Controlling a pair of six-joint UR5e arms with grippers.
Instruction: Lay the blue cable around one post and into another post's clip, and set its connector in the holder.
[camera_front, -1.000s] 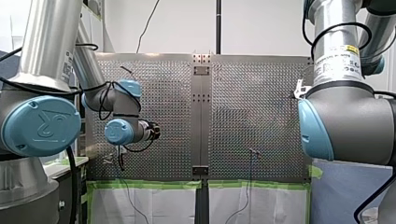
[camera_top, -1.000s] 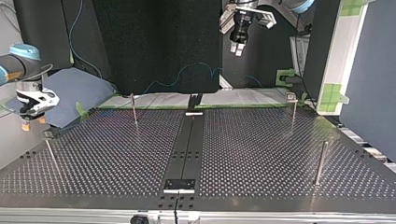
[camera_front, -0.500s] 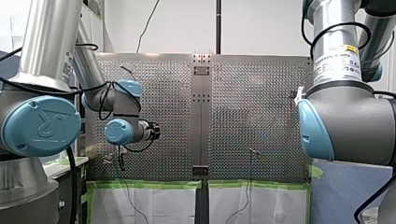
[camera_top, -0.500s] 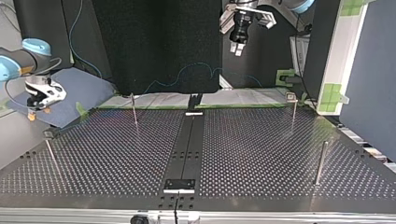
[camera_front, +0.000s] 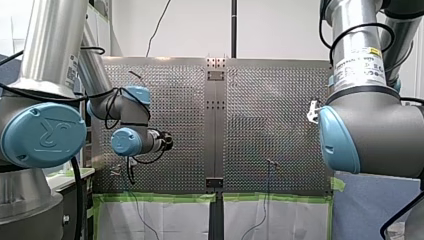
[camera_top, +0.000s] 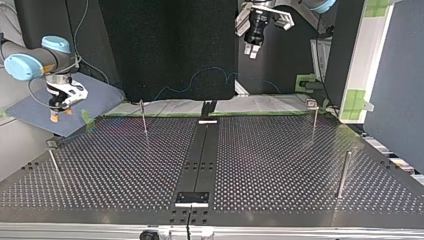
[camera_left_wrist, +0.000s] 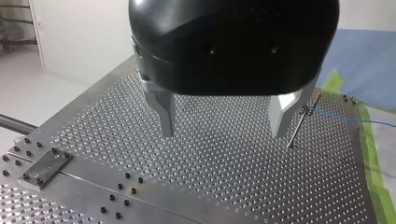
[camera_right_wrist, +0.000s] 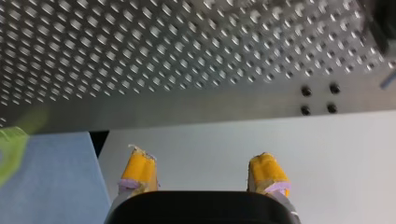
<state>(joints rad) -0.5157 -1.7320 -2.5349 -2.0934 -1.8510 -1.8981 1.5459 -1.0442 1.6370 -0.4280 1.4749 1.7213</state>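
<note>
The left wrist view shows the thin blue cable (camera_left_wrist: 348, 117) meeting a slim post's (camera_left_wrist: 296, 130) top, just beside my left jaws, wide and empty over the desk (camera_left_wrist: 210, 186). The right wrist view shows my right jaws wide, yellow-padded, empty; in the top view they have swung nearer the desk's left edge.

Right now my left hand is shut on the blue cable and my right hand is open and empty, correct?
No. The left wrist view shows my left hand open and empty; the blue cable runs to a thin post beside it. My right hand is open and empty, as you said.
</note>
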